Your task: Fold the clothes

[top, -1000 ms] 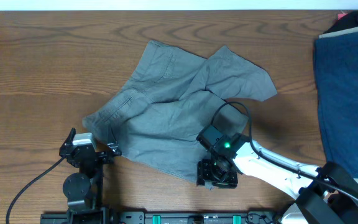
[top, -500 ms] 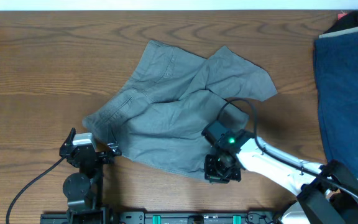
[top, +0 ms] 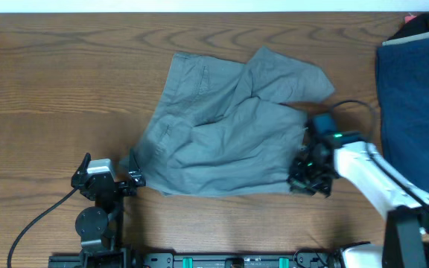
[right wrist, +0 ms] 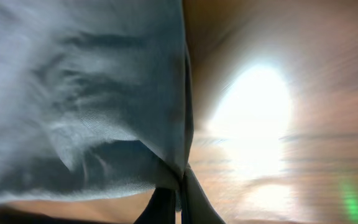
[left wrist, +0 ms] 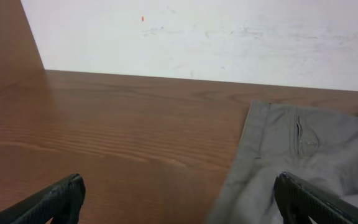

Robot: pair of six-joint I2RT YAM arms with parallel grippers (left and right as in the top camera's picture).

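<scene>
R arm: reaches in low from the right, right gripper (top: 309, 173) clamped on shorts (top: 214, 134) leg hem | L arm: near edge, left gripper (top: 110, 180) jaws wide, just beside shorts' corner | right wrist view blurred, glare | shorts: mid-counter (top: 51, 89), rumpled, waistband left, legs right, long axis left-right

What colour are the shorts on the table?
The shorts are plain light grey with no pattern. The overhead view shows this best.
</scene>
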